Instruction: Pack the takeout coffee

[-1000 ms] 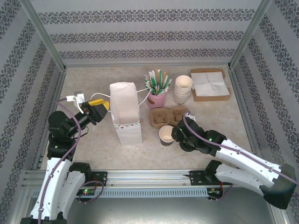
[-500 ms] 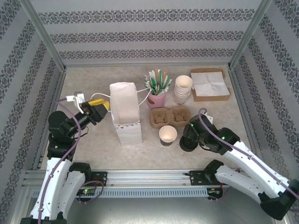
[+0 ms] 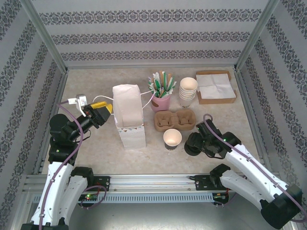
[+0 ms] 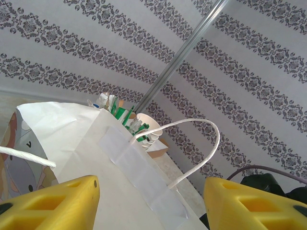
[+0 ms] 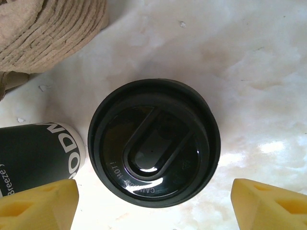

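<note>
The takeout coffee cup (image 3: 172, 138) stands lidless in front of the carrier, with a dark printed wall (image 5: 36, 153) and a cream inside. Just to its right sits a low stack of black lids (image 5: 153, 143) (image 3: 193, 143). My right gripper (image 3: 194, 143) (image 5: 153, 208) hangs over the stack, open, with one yellow fingertip on each side of it and touching nothing. The white paper bag (image 3: 128, 115) (image 4: 96, 167) stands left of centre. My left gripper (image 3: 101, 110) (image 4: 151, 206) is at the bag's left side with its jaws apart. The bag's handle (image 4: 206, 139) loops between them.
A brown cardboard cup carrier (image 3: 173, 120) (image 5: 48, 28) lies behind the cup. Behind it are a pink holder of straws (image 3: 161, 93), a stack of cream paper cups (image 3: 188, 91) and a brown box of napkins (image 3: 216, 87). Patterned walls close in three sides.
My right gripper opened wide and moved right until it was over the black lids. The cup stayed standing. The left arm has not moved.
</note>
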`<state>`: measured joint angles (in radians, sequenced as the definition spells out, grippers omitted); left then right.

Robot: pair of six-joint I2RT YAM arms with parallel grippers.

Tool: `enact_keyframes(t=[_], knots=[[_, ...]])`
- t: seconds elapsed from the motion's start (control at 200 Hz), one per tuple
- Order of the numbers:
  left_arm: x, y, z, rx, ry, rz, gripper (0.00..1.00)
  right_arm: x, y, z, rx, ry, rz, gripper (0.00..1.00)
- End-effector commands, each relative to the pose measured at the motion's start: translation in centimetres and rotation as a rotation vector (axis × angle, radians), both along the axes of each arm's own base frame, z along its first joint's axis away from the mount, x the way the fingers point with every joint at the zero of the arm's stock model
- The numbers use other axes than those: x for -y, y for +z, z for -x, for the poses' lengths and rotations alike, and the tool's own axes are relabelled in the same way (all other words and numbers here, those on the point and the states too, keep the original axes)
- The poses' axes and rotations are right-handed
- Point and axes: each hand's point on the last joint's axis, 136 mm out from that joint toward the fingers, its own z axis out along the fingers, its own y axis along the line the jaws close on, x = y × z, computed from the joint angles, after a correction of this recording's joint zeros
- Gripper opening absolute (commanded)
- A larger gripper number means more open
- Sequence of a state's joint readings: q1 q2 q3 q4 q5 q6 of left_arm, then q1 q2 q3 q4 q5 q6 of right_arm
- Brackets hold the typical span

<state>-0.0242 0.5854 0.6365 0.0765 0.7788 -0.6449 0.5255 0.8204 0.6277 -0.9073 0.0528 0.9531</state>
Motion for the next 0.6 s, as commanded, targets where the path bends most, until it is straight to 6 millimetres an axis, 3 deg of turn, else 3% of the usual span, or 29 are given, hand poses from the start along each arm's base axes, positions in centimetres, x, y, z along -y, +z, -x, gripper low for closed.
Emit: enact_keyframes(t=[0.0, 0.36, 0.6], knots=[[0.2, 1.0, 0.4, 0.048, -0.017, 0.004, 0.6, -0.3, -0.8, -0.1, -0.004, 0.01, -0.012, 0.83], [0.2, 1.0, 0.5, 0.053, -0.015, 0.002, 0.6, -0.5, -1.7, -0.7, -0.014, 0.013, -0.001, 0.84], [0.1, 1.0, 0.5, 0.055, -0.012, 0.0, 0.6, 0.5, -2.4, -0.4, -0.03, 0.004, 0.052, 0.84]])
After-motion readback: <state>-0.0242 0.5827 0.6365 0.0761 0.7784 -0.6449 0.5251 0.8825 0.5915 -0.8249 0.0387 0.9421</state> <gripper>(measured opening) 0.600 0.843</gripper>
